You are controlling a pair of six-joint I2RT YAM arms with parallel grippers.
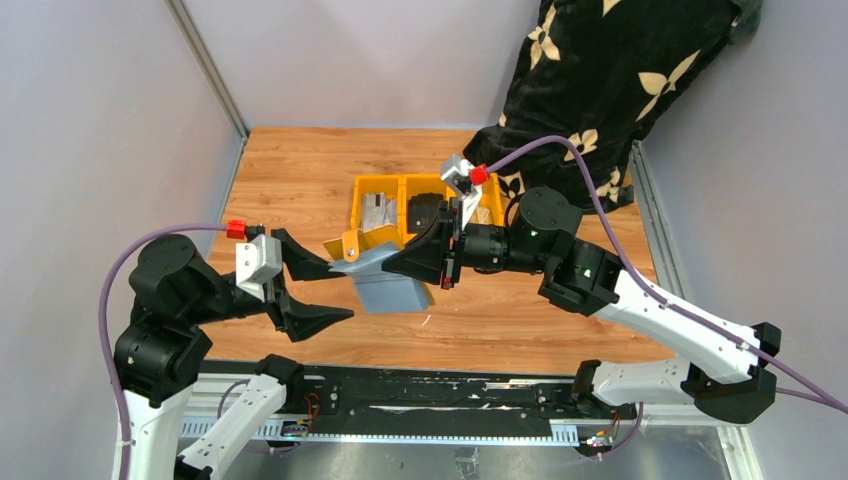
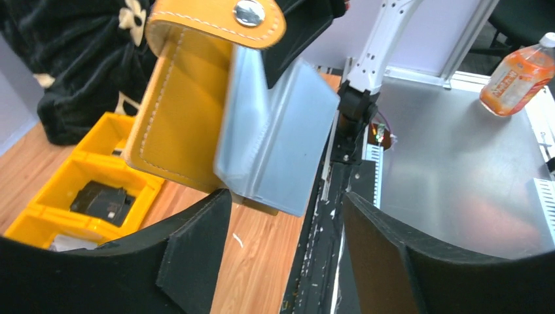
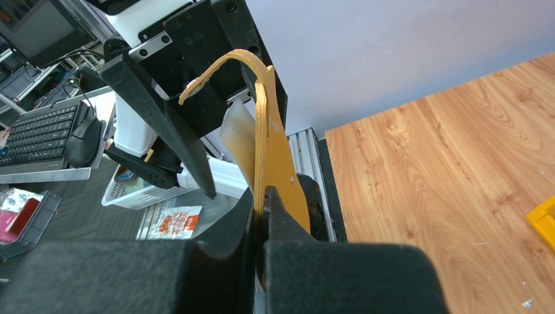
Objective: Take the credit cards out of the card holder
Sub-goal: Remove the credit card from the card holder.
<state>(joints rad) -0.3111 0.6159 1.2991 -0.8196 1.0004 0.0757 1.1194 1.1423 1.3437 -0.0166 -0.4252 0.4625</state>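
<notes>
My right gripper is shut on one edge of the mustard-tan card holder, holding it in the air above the wooden table. The holder's snap tab curls over its top. Blue-grey flat panels hang out of the holder's open side, blurred; I cannot tell whether they are the credit cards or the grey lining. In the top view this grey sheet reaches down toward the table. My left gripper stands open just left of the holder with nothing between its fingers.
Orange-yellow bins sit behind the holder; one holds a black wallet. A black floral cloth lies at the back right. Off the table, an orange bottle stands on a metal surface.
</notes>
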